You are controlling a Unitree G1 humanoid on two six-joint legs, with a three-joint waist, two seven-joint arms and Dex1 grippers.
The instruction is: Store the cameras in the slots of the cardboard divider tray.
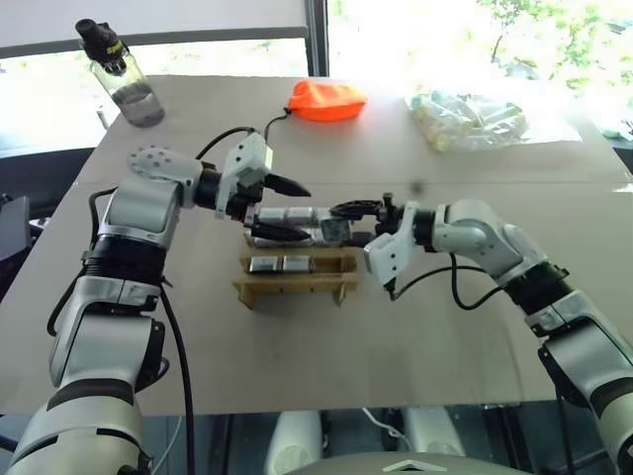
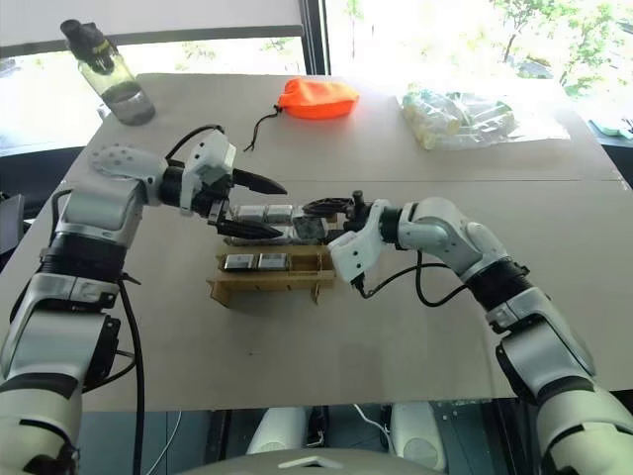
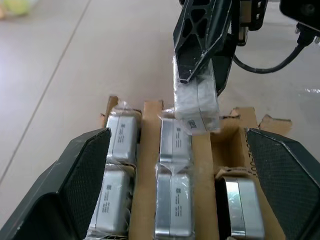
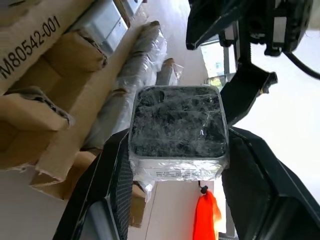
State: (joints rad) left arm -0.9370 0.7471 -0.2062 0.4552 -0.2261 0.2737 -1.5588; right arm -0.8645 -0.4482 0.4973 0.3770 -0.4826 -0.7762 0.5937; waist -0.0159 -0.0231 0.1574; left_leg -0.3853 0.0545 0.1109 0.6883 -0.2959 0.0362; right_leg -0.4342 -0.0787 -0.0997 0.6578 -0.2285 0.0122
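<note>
1. The right pincer (image 1: 348, 224) was clamped on a plastic-wrapped camera (image 4: 176, 125), held above the cardboard divider tray (image 1: 295, 288).
2. The left pincer (image 1: 289, 208) was spread wide over the tray.
3. Other cameras (image 3: 175, 145) were seated in slots.

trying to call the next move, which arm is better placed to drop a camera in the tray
Right: its gripper is shut on a plastic-wrapped silver-grey boxy camera just above the tan cardboard divider tray. The left gripper hovers open and empty over the slots.

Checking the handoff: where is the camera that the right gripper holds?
In the left eye view the wrapped camera sits pinched in the right gripper, just above the cardboard divider tray's right end, facing the open left gripper.
</note>
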